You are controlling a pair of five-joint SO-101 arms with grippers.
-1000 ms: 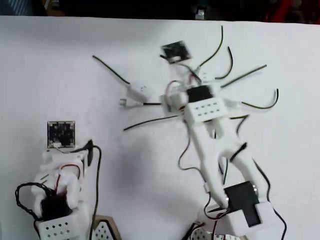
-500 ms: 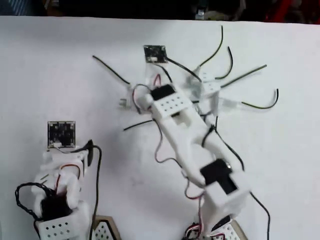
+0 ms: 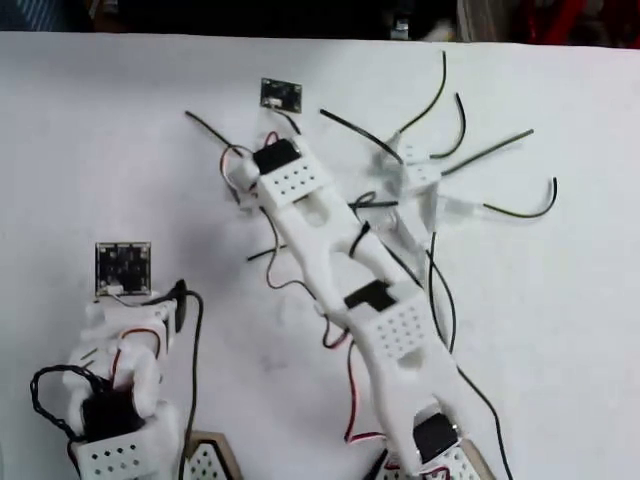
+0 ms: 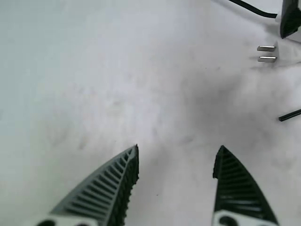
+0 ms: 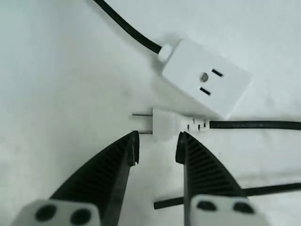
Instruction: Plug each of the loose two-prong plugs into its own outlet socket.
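White table [image 3: 90, 130] meets dark room [image 3: 250, 15] behind; left hand [image 4: 175, 155], right hand [image 5: 157, 141] both parted.

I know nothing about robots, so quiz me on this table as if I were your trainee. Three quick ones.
1. True or false: the plug already sits in the socket.
2. Fill in: the left hand is ___ (open or shut).
3. Which hand hangs right at that plug? A, the left hand; B, the right hand; C, both.
Key: 1 false; 2 open; 3 B.
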